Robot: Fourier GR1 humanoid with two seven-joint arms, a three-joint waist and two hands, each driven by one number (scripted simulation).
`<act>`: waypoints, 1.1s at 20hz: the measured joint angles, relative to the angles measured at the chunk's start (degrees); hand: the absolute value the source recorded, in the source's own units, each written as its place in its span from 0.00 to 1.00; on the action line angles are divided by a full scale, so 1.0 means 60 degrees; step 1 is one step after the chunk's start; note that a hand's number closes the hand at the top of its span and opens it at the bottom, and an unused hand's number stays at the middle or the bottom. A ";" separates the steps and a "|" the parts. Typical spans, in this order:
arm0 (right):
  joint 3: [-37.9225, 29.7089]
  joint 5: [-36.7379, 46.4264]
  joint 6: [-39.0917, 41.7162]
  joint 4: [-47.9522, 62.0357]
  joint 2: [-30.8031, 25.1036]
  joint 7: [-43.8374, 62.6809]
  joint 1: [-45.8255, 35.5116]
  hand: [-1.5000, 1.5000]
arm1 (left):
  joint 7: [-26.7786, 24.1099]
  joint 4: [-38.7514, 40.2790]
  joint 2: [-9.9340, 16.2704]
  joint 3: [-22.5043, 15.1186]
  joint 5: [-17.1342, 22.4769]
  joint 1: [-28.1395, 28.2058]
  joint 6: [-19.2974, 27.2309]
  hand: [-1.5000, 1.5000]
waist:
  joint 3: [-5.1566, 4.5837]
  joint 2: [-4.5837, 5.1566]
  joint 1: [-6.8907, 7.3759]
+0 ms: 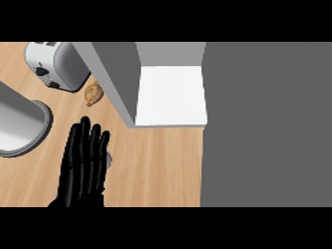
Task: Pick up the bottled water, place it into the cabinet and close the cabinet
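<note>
Wooden counter (pixel 154 165) fills the view, with the cabinet (pixel 114 82) as landmark: its grey side panel juts down into the counter and its white inside (pixel 170 95) shows, so the door looks open. Left of the cabinet sits a toaster (pixel 55 65), and a small brown pastry (pixel 94 95) lies just beside the panel. Further left is a big grey cylinder (pixel 14 124) standing upright. Below the cabinet, the left hand (pixel 83 168) stands with fingers straight and relaxed, gripping nothing. A small grey bit peeks out at its right edge; can't tell what it is. Bottled water not visible anywhere, nor on the white shelf. Right hand not visible. Judgement: task status unclear, with placement unconfirmed and closing still to do.
</note>
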 measured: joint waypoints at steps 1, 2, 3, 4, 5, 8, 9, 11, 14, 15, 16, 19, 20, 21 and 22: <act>-0.0057 -0.0025 0.0106 -0.0008 -0.0014 -0.0033 0.0102 0.00 | 0.0226 -0.0047 0.0023 0.0010 -0.0240 -0.0028 0.0021 0.00 | 0.0000 -0.0003 0.0002; -0.0164 -0.0053 0.0140 -0.0023 -0.0052 0.0014 0.0104 0.00 | 0.0447 -0.0092 0.0067 -0.0008 -0.0483 -0.0088 0.0107 0.00 | 0.0001 -0.0009 0.0005; -0.0173 -0.0069 0.0204 -0.0024 -0.0026 -0.0029 0.0173 0.00 | 0.0532 -0.0132 0.0048 0.0016 -0.0674 -0.0059 0.0106 0.00 | -0.0001 -0.0010 0.0014; -0.0261 -0.0097 0.0223 -0.0052 -0.0066 0.0036 0.0177 0.00 | 0.0745 -0.0166 0.0095 0.0010 -0.0850 -0.0117 0.0085 0.00 | -0.0001 -0.0014 0.0003; -0.0251 -0.0117 0.0233 -0.0065 -0.0028 0.0036 0.0213 0.00 | 0.0948 -0.0200 0.0160 -0.0024 -0.1041 -0.0207 0.0170 0.00 | 0.0000 -0.0018 -0.0008; -0.0263 -0.0166 0.0346 -0.0096 0.0029 -0.0031 0.0396 0.00 | 0.1456 -0.0279 0.0279 -0.0087 -0.1454 -0.0409 0.0178 0.00 | 0.0000 -0.0028 -0.0039; -0.0276 -0.0184 0.0379 -0.0122 0.0027 -0.0031 0.0480 0.00 | 0.1521 -0.0295 0.0286 -0.0077 -0.1535 -0.0415 0.0186 0.00 | -0.0003 -0.0028 -0.0051; -0.0484 -0.0233 0.0502 -0.0107 -0.0054 -0.0044 0.0531 0.00 | 0.1674 -0.0342 0.0292 -0.0080 -0.1775 -0.0423 0.0241 0.00 | -0.0003 -0.0027 -0.0043; -0.0635 -0.0317 0.0583 -0.0080 -0.0063 -0.0006 0.0535 0.00 | 0.1940 -0.0397 0.0322 -0.0093 -0.2061 -0.0463 0.0277 0.00 | -0.0004 -0.0032 -0.0038; -0.0720 -0.0346 0.0635 -0.0066 -0.0084 -0.0015 0.0533 0.00 | 0.2014 -0.0406 0.0317 -0.0081 -0.2097 -0.0454 0.0272 0.00 | -0.0004 -0.0027 -0.0038; -0.0806 -0.0383 0.0677 -0.0054 -0.0079 -0.0029 0.0559 0.00 | 0.2046 -0.0423 0.0280 -0.0059 -0.2173 -0.0403 0.0308 0.00 | -0.0005 -0.0028 -0.0040; -0.0811 -0.0462 0.0731 -0.0063 0.0000 -0.0034 0.0660 0.00 | 0.2216 -0.0485 0.0255 -0.0041 -0.2480 -0.0368 0.0398 0.00 | -0.0007 -0.0034 -0.0043; -0.0843 -0.0490 0.0798 -0.0058 0.0016 -0.0095 0.0722 0.00 | 0.2231 -0.0506 0.0209 -0.0013 -0.2575 -0.0304 0.0439 0.00 | -0.0007 -0.0036 -0.0040; -0.0865 -0.0519 0.0840 -0.0061 0.0035 -0.0122 0.0802 0.00 | 0.2237 -0.0524 0.0162 0.0009 -0.2654 -0.0241 0.0500 0.00 | -0.0008 -0.0041 -0.0042; -0.0821 -0.0541 0.0897 -0.0078 0.0074 -0.0179 0.0930 0.00 | 0.2248 -0.0540 0.0111 0.0044 -0.2720 -0.0168 0.0524 0.00 | -0.0009 -0.0046 -0.0051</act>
